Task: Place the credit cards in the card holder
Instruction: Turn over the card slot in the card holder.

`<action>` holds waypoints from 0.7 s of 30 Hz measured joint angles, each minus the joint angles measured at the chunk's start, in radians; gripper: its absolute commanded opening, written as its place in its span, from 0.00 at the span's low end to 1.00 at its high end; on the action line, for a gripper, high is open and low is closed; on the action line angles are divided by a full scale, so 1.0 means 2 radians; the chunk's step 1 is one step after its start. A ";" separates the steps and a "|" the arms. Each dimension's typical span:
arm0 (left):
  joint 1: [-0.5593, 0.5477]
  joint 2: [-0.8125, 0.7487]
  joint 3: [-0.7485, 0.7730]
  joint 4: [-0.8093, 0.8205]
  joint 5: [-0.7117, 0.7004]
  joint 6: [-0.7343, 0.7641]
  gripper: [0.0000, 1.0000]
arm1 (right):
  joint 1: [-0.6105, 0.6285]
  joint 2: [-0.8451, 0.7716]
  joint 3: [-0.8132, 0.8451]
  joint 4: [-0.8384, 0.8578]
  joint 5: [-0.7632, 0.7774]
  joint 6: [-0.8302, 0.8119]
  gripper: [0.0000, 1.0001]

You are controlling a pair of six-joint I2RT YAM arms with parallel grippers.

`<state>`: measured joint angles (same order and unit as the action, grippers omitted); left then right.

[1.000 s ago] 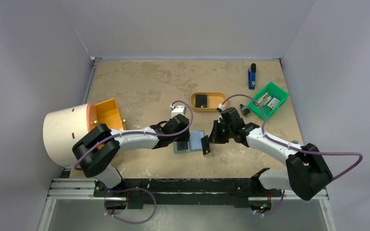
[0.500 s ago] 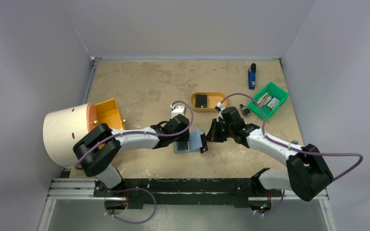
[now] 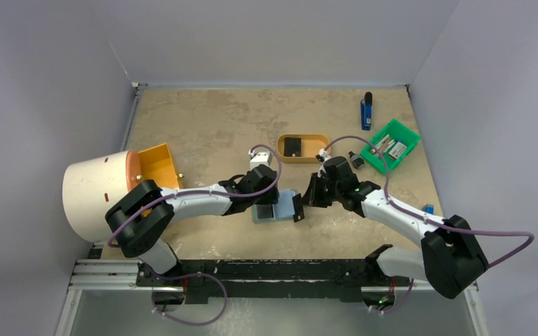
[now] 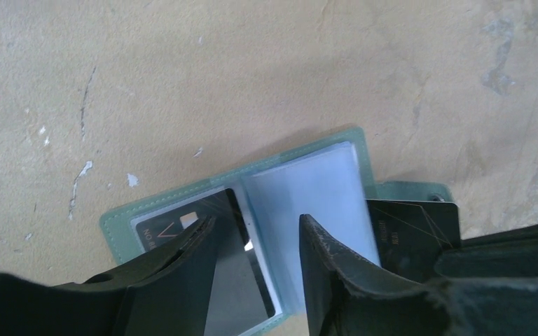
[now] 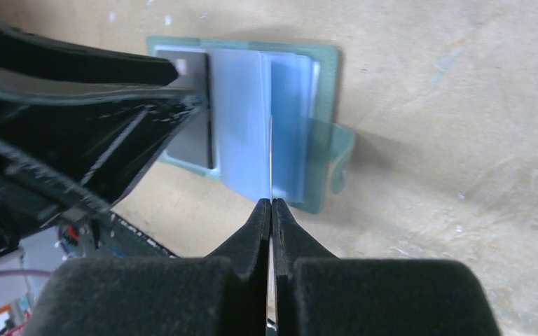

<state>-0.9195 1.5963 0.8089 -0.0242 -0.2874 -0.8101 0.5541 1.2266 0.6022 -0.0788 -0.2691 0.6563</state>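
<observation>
Okay, far left: a cream drum (image 3: pixel 97 199) lies on its side with an orange bin (image 3: pixel 158 165) just beside it. The left fingers (image 4: pixel 182 262) are half spread with nothing pinched between them, just over the open card holder (image 4: pixel 308 185). The holder lies flat on the bench (image 4: pixel 182 84), front middle, between the two arms. One finger is over a black card (image 4: pixel 214 210) already in the left sleeve, the other over the clear sleeves right of the fold. The snap tab (image 4: pixel 410 190) pokes out at the holder's right edge. The right fingers (image 5: pixel 252 234) are clamped tight on a black credit card (image 4: pixel 413 227). It is held on edge, its leading edge at the clear sleeves on the holder's right side; can't tell if it is inside a sleeve. Behind sits a tan oval tray (image 3: pixel 308 158) with a small black square item (image 3: pixel 293 145) in it. Far right are a blue lighter-like thing (image 3: pixel 366 113) and a green bin (image 3: pixel 410 134) with small packets, contents unclear.
</observation>
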 measured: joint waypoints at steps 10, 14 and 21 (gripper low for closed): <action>-0.014 0.003 0.038 0.007 0.020 0.015 0.60 | 0.000 -0.064 -0.011 -0.070 0.103 0.022 0.00; -0.039 0.032 0.081 -0.019 -0.003 0.038 0.60 | 0.000 -0.082 -0.011 -0.080 0.116 0.022 0.00; -0.064 0.079 0.114 -0.077 -0.052 0.056 0.59 | 0.000 -0.094 -0.011 -0.091 0.117 0.021 0.00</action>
<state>-1.0470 1.7535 1.0374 -0.1791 -0.3923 -0.6979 0.5541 1.0393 0.5808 -0.2600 -0.0341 0.6975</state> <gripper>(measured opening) 0.597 0.005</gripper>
